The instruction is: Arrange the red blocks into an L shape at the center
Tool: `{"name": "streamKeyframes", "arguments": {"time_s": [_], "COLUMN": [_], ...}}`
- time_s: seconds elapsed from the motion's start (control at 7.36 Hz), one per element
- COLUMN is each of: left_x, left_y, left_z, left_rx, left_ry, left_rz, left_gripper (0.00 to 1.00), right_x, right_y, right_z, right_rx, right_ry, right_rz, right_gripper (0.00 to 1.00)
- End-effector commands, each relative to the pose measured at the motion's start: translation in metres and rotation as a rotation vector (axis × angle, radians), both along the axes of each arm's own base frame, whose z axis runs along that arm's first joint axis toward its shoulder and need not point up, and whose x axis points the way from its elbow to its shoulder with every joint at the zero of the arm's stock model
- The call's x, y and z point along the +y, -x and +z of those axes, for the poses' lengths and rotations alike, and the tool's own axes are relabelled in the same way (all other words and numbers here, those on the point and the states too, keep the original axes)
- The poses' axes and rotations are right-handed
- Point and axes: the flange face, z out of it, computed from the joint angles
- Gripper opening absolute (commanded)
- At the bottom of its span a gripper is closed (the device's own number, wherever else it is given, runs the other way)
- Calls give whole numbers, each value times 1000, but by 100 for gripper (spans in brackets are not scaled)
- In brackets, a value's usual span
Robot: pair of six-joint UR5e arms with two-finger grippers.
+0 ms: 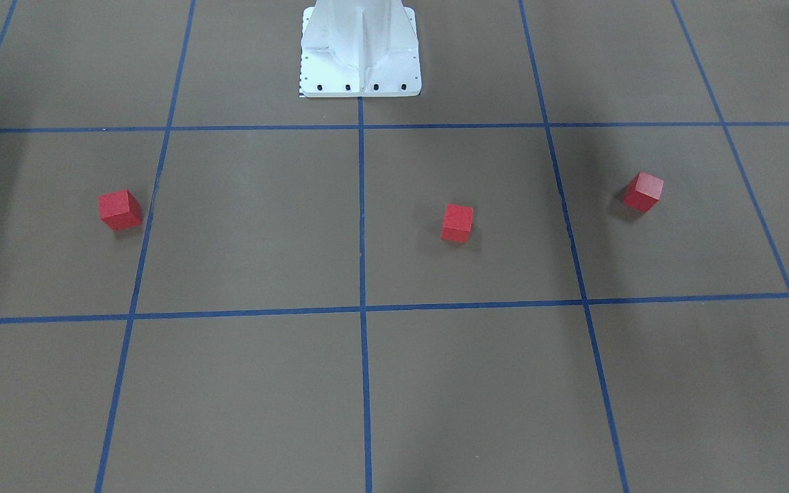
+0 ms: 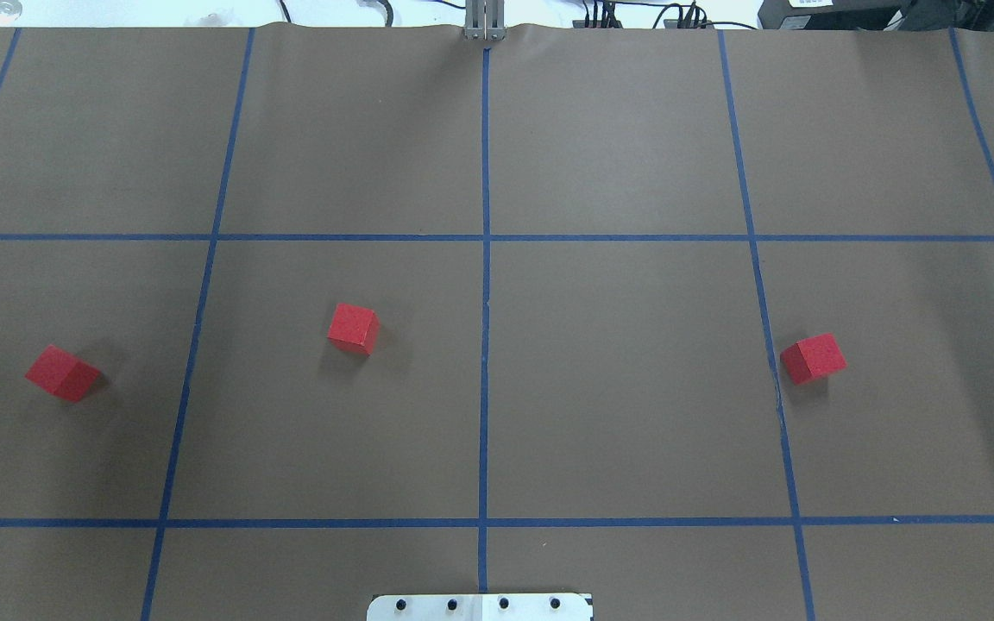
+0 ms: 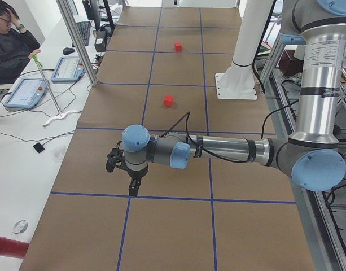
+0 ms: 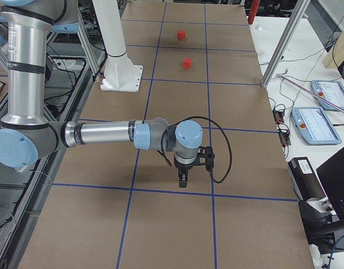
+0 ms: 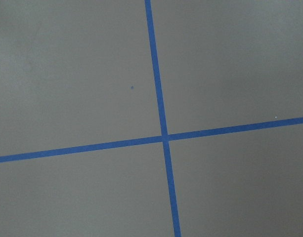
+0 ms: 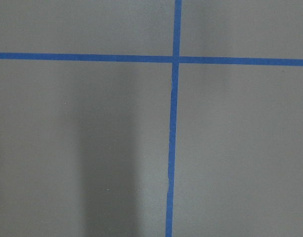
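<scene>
Left gripper [image 3: 133, 188] and right gripper [image 4: 183, 182]: empty, can't tell whether open or closed, both well apart from the blocks. Three red blocks [image 2: 353, 329], spread apart beyond the base plate [image 2: 480, 606].

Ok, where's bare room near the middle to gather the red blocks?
The square right of the middle tape line is bare, bounded by the next line beside the right block. The far row of squares is bare too. The middle block occupies the left square; the left block lies further out. Nowhere is crowded.
</scene>
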Motion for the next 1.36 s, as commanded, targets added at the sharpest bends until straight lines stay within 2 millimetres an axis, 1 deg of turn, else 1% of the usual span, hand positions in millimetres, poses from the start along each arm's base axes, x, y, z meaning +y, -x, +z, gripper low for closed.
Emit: {"name": "streamKeyframes", "arguments": {"time_s": [0.0,0.14,0.27,0.41,0.54,0.68,0.82,0.95,1.09,1.22], "left_x": [-38,-53,-67,-87,-93,-76,-51,-12,11,34], "left_y": [-40,-79,-122,-155,-177,-226,-270,-335,-389,-435], "left_z": [-68,-99,-132,-166,-207,-247,-293,-320,-349,-365], "left_rx": [38,83,103,129,171,206,187,163,170,176], "left_ry": [-62,-7,-23,54,95,93,1,-77,-95,-105], "left_rz": [-21,-60,-18,-74,-126,-100,-111,-72,-90,-86], "left_gripper": [100,100,100,100,100,100,100,100,100,100], "right_x": [-3,-4,-5,-6,-8,-9,-9,-13,-27,-37], "right_y": [0,0,0,0,0,0,0,0,0,-1], "right_z": [-3,-5,-7,-12,-14,-15,-17,-22,-35,-39], "right_rx": [0,0,0,-2,0,0,0,-2,3,21], "right_ry": [-9,-16,-22,-32,-39,-42,-40,-47,-84,-77], "right_rz": [-1,-3,-5,-6,-7,-8,-1,2,0,14], "right_gripper": [99,99,99,99,99,99,99,99,99,99]}}
